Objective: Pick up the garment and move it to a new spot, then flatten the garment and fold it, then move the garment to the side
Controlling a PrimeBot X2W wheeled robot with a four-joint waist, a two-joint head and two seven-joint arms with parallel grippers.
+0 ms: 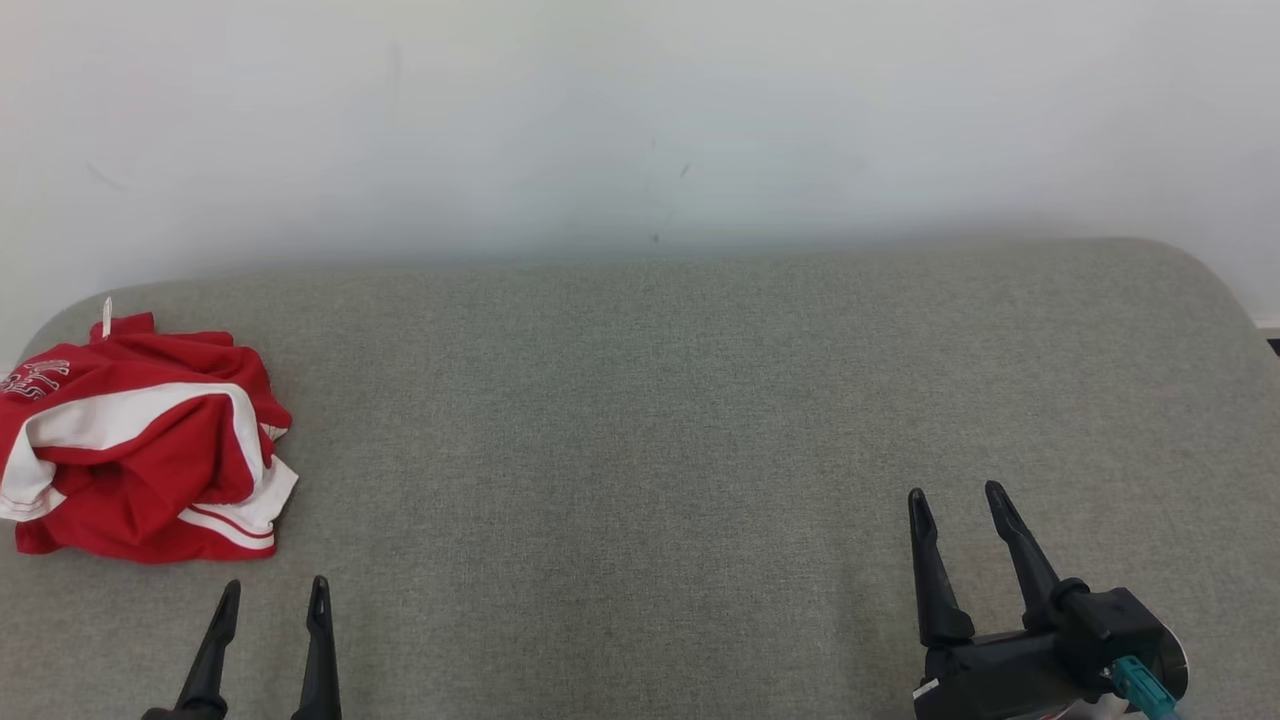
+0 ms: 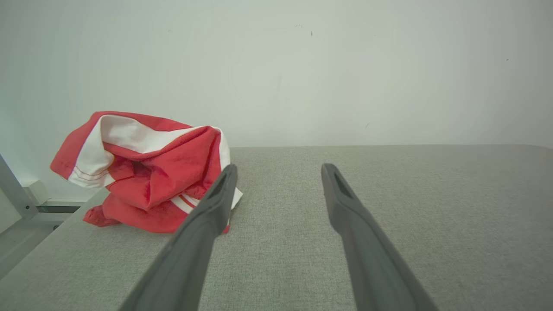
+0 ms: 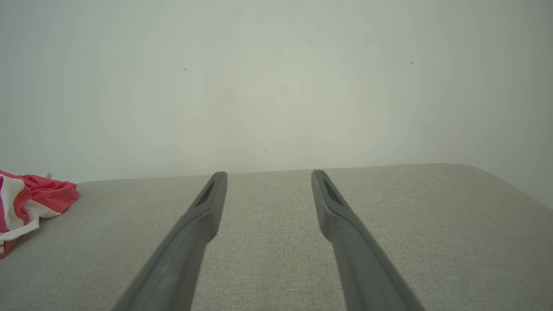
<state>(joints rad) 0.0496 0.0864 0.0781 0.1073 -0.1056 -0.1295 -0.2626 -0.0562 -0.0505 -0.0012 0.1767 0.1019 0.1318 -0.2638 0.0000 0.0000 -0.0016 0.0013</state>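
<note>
The left pincer (image 1: 275, 590) and right pincer (image 1: 955, 495) both stand apart and empty over the grey worktop (image 1: 650, 400). The red-and-white garment (image 1: 140, 470) lies crumpled at its left end, just beyond the left pincer. Judging by this, no step is begun.

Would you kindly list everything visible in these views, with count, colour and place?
garment: one, red with white bands, crumpled at the table's left end.
table: one, grey and fabric-covered, across the foreground.
wall: one, off-white, behind the table.
left gripper: one, dark, lower left of the head view, just short of the garment, jaws open and empty.
right gripper: one, dark, lower right of the head view, jaws open and empty.
connector: one, teal, at the right gripper's base.
</note>
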